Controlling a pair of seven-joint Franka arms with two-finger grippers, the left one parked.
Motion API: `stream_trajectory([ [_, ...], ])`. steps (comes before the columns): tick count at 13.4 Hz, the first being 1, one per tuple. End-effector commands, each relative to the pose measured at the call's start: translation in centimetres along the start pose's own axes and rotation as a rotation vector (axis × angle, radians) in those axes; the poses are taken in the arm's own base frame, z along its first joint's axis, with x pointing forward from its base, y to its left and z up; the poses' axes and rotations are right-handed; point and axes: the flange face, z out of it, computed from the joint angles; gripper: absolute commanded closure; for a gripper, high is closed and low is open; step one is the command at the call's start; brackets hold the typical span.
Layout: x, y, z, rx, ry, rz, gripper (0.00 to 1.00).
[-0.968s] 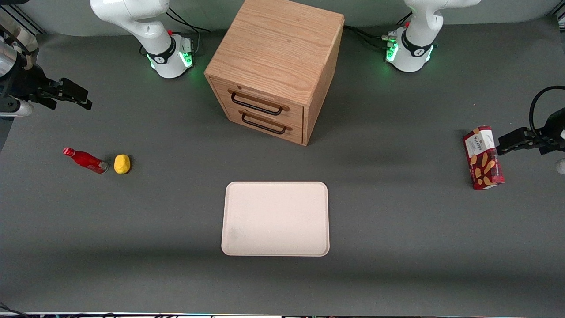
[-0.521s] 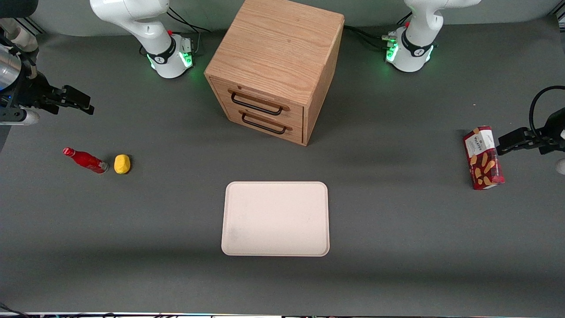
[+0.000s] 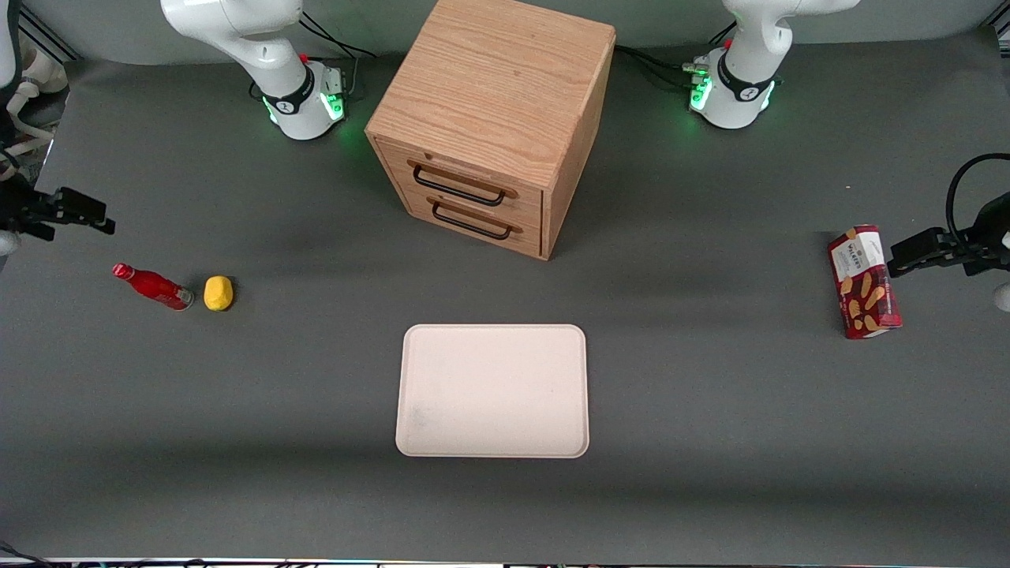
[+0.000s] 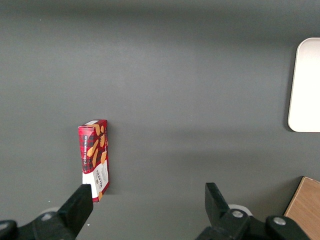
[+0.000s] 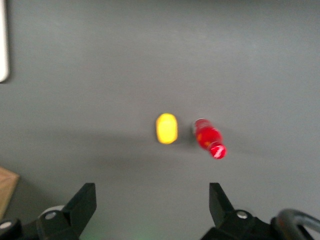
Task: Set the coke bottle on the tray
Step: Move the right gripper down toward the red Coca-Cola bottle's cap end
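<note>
Gripper: the gripper [image 5: 152, 202] hangs in the air at the working arm's end of the table [image 3: 710, 410], its jaws spread wide with nothing between them; in the front view it [image 3: 75, 209] shows at the table's edge.
Bottle: the bottle [image 3: 152, 285] stands on the table below the jaws, apart from both fingers [image 5: 85, 200], with bare table between it and them; the wrist view [image 5: 208, 137] looks down on its cap.
Axis: upright, cap up and silvery base on the table.
Lump: a yellow lump [image 3: 218, 293] sits just beside the bottle, a narrow gap between them, also under the jaws' span [image 5: 166, 128].
Tray: the tray [image 3: 493, 390] lies flat, well apart from the jaws and nearer the front camera than the cabinet [image 3: 493, 118].
Cabinet: wooden, two drawers with dark handles, far from the jaws.
Box: a red snack box [image 3: 863, 282] lies toward the parked arm's end.
Writing: white lettering on the box [image 4: 94, 152] cannot be read; no label on the bottle can be made out.
In the way: nothing lies between the jaws and the bottle.
</note>
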Motion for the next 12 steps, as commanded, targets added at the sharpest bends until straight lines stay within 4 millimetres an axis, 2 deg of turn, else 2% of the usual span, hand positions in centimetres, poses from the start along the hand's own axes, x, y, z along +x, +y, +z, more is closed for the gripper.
stream_trajectory([
  [1,-2.0,3.2,5.9,-0.027,0.040,-0.083,0.00],
  [3,-3.0,4.7,10.1,-0.039,0.059,-0.107,0.00],
  [5,-3.1,6.3,13.3,-0.068,0.066,-0.152,0.00],
  [8,-3.1,7.7,16.9,-0.093,0.064,-0.180,0.00],
  [12,-4.0,7.5,19.6,-0.087,0.074,-0.176,0.00],
])
